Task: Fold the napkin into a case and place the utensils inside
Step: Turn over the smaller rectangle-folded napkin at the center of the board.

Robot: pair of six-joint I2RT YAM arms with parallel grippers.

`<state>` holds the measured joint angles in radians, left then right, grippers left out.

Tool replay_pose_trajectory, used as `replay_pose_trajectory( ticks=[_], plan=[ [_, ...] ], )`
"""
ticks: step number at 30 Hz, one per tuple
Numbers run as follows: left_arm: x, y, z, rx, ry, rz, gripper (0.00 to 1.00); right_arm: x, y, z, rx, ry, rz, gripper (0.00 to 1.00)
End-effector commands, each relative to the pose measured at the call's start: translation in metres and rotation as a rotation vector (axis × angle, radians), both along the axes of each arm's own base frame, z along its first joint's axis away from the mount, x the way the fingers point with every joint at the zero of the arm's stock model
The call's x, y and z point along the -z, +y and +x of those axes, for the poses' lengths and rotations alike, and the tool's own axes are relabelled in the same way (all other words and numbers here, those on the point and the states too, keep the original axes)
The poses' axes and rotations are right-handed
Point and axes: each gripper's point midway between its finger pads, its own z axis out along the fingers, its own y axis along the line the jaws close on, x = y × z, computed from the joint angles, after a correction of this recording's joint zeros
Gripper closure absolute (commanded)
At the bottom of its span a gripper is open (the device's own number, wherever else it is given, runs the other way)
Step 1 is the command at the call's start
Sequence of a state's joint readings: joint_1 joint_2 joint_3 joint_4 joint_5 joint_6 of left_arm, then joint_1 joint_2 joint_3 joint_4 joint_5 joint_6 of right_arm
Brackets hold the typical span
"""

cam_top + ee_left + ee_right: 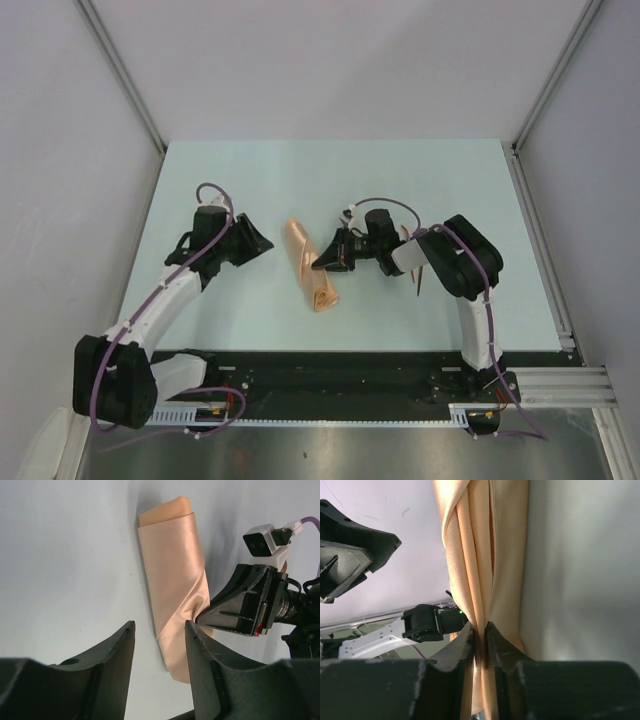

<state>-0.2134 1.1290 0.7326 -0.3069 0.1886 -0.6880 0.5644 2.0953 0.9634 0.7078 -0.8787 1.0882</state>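
So, the long folded peach-orange cloth napkin (312, 268) lies mid-table on the pale green tabletop (300, 180), with the right gripper (320, 264) pinching a bunch of its folds from 3 o'clock. The left gripper (262, 243) hovers at its 9 o'clock, fingers spread, apart from the cloth.

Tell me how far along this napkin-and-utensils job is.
Done: the napkin is already folded into a narrow strip. In hand: the right gripper pinches its edge, apparently finishing the fold; the left gripper hovers open and empty beside it. Left: the utensils lie on the table, not yet inside.
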Motion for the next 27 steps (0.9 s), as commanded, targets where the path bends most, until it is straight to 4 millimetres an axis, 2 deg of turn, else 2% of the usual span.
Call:
replay_pose_trajectory(
  ticks=[1,2,3,5,6,7,8,9,10,11,12,13,14,16,18,19,21,22,24,25,27],
  plan=[
    [0.0,-0.016,0.011,0.059,-0.02,-0.035,0.5,0.013,-0.011,0.004,-0.02,-0.023,0.003,0.78],
    [0.002,-0.019,0.011,0.067,-0.013,-0.034,0.5,0.016,-0.015,0.003,-0.02,-0.019,-0.005,0.69],
    [-0.002,-0.022,0.015,0.069,-0.023,-0.035,0.5,0.018,-0.019,0.006,-0.018,-0.038,-0.015,0.66],
    [0.004,-0.031,0.017,0.088,0.007,-0.037,0.5,0.023,-0.035,0.012,0.008,-0.03,-0.063,0.56],
    [-0.001,-0.036,0.021,0.099,-0.001,-0.039,0.5,0.025,-0.04,0.015,-0.003,-0.085,-0.081,0.55],
    [-0.001,-0.042,0.022,0.112,0.0,-0.036,0.5,0.032,-0.052,0.014,0.002,-0.04,-0.133,0.53],
    [0.006,-0.044,0.024,0.114,0.028,-0.029,0.5,0.026,-0.058,0.018,0.016,-0.076,-0.163,0.49],
    [0.001,-0.049,0.029,0.122,0.016,-0.037,0.5,0.022,-0.062,0.025,0.018,-0.123,-0.207,0.47],
    [-0.001,-0.052,0.032,0.129,0.016,-0.046,0.5,0.035,-0.076,0.014,-0.021,-0.119,-0.31,0.44],
    [0.0,-0.057,0.035,0.132,0.024,-0.054,0.5,0.038,-0.084,0.019,-0.003,-0.151,-0.38,0.38],
    [0.0,-0.061,0.042,0.135,0.032,-0.057,0.5,0.025,-0.087,0.02,-0.003,-0.183,-0.404,0.36],
    [0.001,-0.065,0.046,0.142,0.038,-0.059,0.5,0.021,-0.095,0.019,-0.022,-0.201,-0.458,0.35],
    [0.002,-0.071,0.048,0.159,0.036,-0.051,0.51,0.019,-0.097,0.022,-0.01,-0.262,-0.547,0.33],
    [0.01,-0.08,0.061,0.17,0.059,-0.043,0.52,-0.002,-0.096,0.019,-0.048,-0.364,-0.652,0.29],
    [0.012,-0.089,0.071,0.184,0.065,-0.065,0.57,-0.009,-0.08,0.004,-0.096,-0.412,-0.684,0.3],
    [0.025,-0.093,0.075,0.185,0.094,-0.063,0.58,-0.016,-0.074,-0.003,-0.107,-0.43,-0.677,0.31],
    [0.027,-0.098,0.085,0.184,0.096,-0.065,0.64,-0.02,-0.061,-0.018,-0.135,-0.456,-0.667,0.34],
    [0.036,-0.097,0.088,0.174,0.115,-0.056,0.65,-0.028,-0.057,-0.019,-0.124,-0.485,-0.649,0.35],
    [0.034,-0.099,0.095,0.169,0.092,-0.054,0.67,-0.021,-0.053,-0.031,-0.133,-0.469,-0.628,0.41],
    [0.036,-0.1,0.097,0.166,0.096,-0.051,0.67,-0.021,-0.05,-0.035,-0.142,-0.459,-0.595,0.5],
    [0.044,-0.101,0.103,0.164,0.119,-0.038,0.69,-0.006,-0.054,-0.045,-0.158,-0.418,-0.602,0.6]
  ],
)
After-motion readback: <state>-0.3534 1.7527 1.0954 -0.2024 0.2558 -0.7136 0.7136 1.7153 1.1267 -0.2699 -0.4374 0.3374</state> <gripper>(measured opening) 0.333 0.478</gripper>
